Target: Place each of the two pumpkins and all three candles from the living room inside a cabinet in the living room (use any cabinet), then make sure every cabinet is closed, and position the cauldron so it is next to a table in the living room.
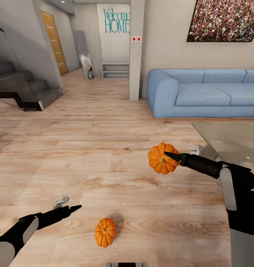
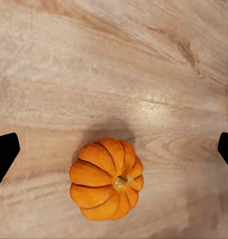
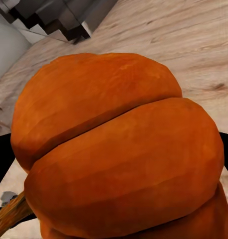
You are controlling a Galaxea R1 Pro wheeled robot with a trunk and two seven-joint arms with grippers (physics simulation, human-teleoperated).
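My right gripper (image 1: 170,156) is shut on one orange pumpkin (image 1: 162,158), held above the wood floor; in the right wrist view its ribbed skin (image 3: 118,149) sits right against the camera. The other pumpkin (image 1: 105,232) lies on the floor near my base, stem up. My left gripper (image 1: 70,205) hovers left of it and a little above, open wide. In the left wrist view that pumpkin (image 2: 107,179) lies on the floor between the spread fingertips (image 2: 4,153). The candles, the cauldron and the cabinet are out of view.
A blue sofa (image 1: 204,92) stands against the far wall at the right. A glass-topped table (image 1: 234,141) is just behind my right arm. A staircase (image 1: 23,89) rises at the left, with a column (image 1: 136,55) and a low grey shelf (image 1: 115,70) further back.
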